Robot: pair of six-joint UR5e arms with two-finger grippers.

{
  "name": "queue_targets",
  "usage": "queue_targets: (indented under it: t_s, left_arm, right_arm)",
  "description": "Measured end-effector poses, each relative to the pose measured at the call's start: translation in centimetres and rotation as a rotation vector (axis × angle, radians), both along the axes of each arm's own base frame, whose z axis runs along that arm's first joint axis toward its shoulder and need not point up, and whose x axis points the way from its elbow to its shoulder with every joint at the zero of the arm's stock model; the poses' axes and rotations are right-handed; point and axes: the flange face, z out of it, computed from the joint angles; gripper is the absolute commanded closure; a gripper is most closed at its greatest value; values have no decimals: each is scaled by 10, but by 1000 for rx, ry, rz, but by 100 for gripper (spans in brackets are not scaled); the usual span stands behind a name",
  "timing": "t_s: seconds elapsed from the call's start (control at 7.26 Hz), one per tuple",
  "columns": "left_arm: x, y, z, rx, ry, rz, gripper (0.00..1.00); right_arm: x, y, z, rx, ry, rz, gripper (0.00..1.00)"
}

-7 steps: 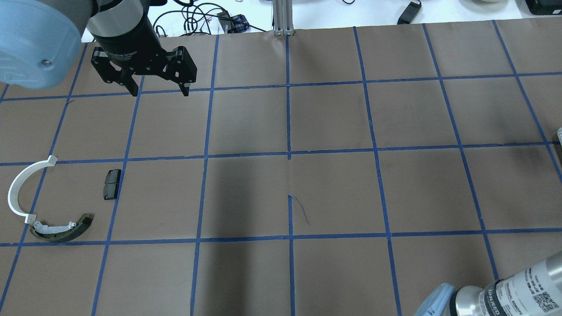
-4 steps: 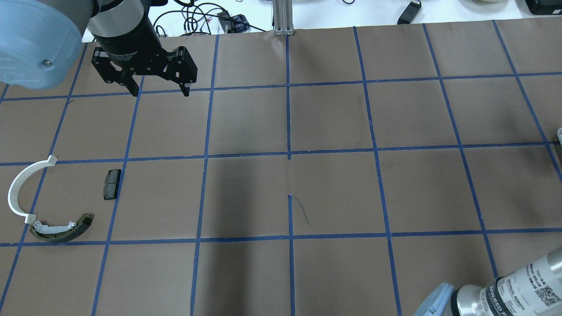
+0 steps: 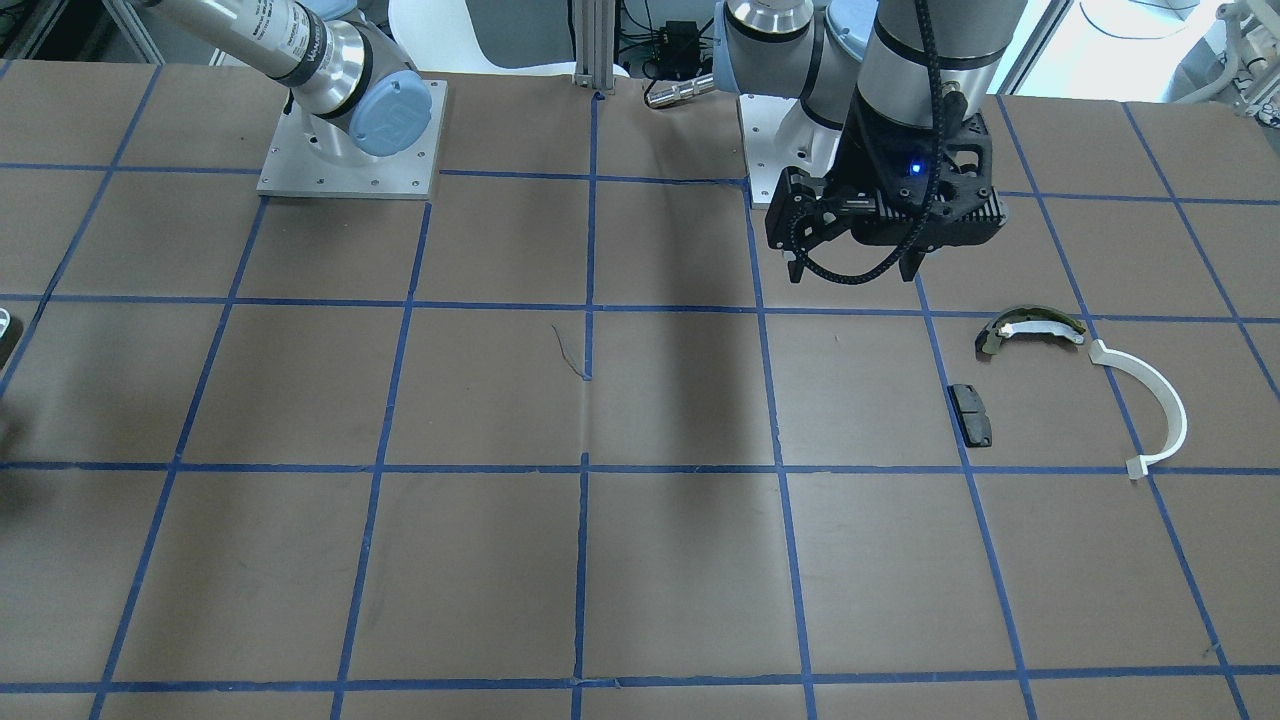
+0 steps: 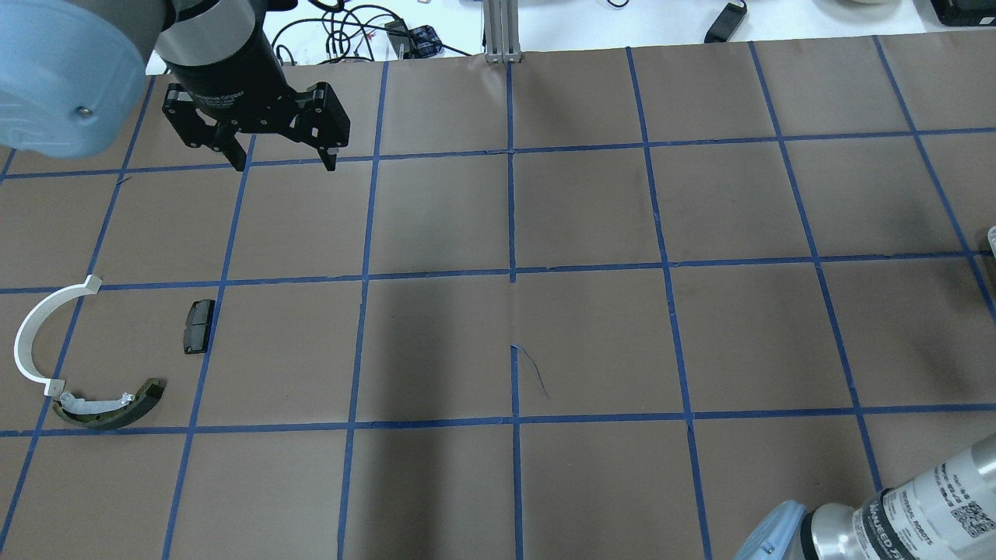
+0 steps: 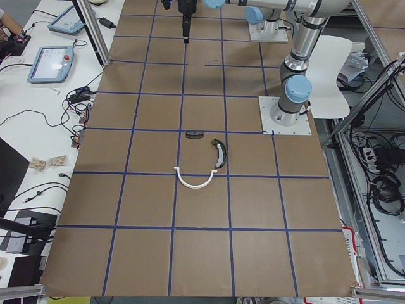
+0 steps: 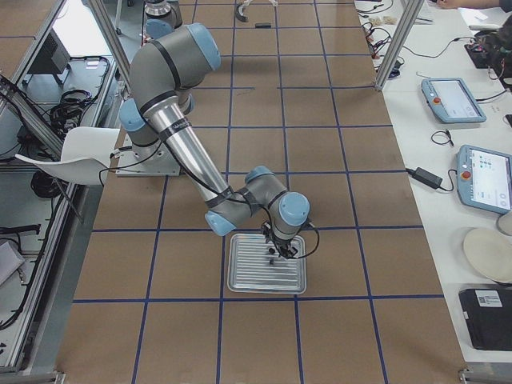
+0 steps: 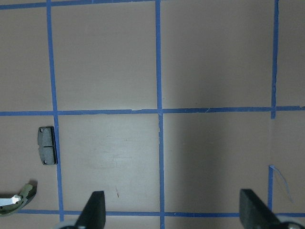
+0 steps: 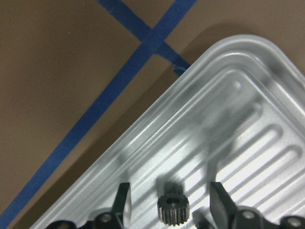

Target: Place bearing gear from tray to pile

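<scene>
Bearing gear [image 8: 173, 210], standing on tray [image 8: 248, 119], centred between jaws of right gripper [image 8: 169, 187]; jaws spread wide, clear of it, empty.

Quick headcount: one tray [image 6: 248, 276]; two small dark parts [image 8: 173, 208] sitting on it; the pile [image 3: 1030, 325] is three loose parts (three kinds, one apiece): one olive-and-white brake shoe [image 4: 109, 406], one thin white half-ring arc [image 4: 31, 330], one small black pad [image 4: 198, 327]; off on the side bench, two tablets [image 6: 454, 100]; also one white chair [image 6: 76, 148].
</scene>
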Motion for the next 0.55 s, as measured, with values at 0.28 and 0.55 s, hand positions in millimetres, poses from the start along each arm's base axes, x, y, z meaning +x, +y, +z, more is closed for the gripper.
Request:
queue_targets:
  t_s: [0.28,0.55]
  left_arm:
    - [0,0,0,-1,0,1,0]
    - [1,0,0,0,0,1,0]
  right_arm:
    - [-1,1,-1,4,0,-3,50]
    - [-2,2,-1,6,1,-7,88]
